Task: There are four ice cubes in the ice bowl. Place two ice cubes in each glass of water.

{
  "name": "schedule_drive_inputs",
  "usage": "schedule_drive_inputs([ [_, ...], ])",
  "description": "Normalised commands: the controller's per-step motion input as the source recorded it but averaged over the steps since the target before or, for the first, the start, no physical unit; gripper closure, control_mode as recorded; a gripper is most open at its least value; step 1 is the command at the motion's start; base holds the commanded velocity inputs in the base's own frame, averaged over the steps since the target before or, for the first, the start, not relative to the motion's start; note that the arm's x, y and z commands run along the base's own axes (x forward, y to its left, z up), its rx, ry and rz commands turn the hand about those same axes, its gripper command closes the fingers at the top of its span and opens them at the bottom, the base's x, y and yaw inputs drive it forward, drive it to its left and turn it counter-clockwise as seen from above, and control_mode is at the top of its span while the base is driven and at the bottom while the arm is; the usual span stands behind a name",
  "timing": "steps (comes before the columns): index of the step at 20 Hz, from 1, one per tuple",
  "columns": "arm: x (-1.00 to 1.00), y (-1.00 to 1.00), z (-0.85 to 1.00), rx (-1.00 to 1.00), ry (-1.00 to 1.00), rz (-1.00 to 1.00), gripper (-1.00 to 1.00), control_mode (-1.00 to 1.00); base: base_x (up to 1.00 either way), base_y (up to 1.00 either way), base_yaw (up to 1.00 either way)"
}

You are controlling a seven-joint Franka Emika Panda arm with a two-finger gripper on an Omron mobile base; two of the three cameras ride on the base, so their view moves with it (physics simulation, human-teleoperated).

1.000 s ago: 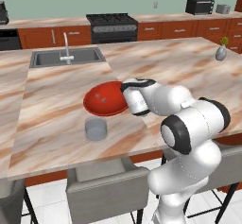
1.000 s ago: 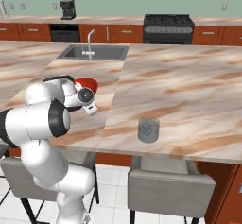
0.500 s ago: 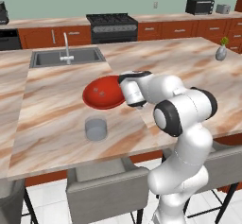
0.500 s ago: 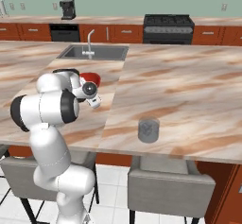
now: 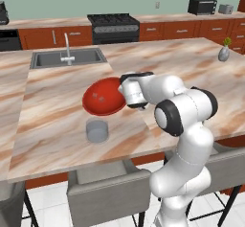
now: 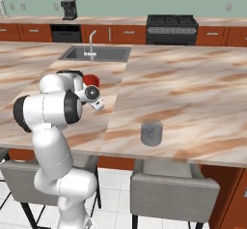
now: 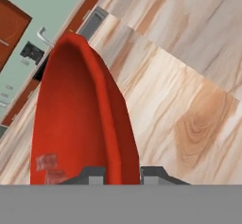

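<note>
ice cubes lie in the ice bowl at the lower left of the hand view, left of the gripper, whose jaws are pressed together astride the bowl's rim with no cube seen between them. judged step: holding the lifted bowl to tip out its cubes; the next move calls for keeping hold and bringing the bowl over the glass. the glass of water stands below the bowl in the left base view.

The arm's white wrist covers the right rim of the red bowl in the left base view, and in the right base view all but a sliver of it. In the hand view the ice cubes are pale blurs, their number unclear, and the fingertips are in view near the bottom edge.
</note>
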Motion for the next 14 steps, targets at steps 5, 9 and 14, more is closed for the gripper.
schedule_drive_inputs([
  [5, 0.00, 0.00, -0.04, -0.10, 0.00, 0.13, 1.00, -1.00, 0.00, 0.00, 0.00],
  [9, 0.00, 0.00, 0.00, -0.04, 0.01, 0.09, 1.00, -1.00, 0.00, 0.00, 0.00],
  [14, 0.00, 0.00, 0.13, 0.01, -0.04, 0.00, 1.00, -1.00, 0.00, 0.00, 0.00],
])
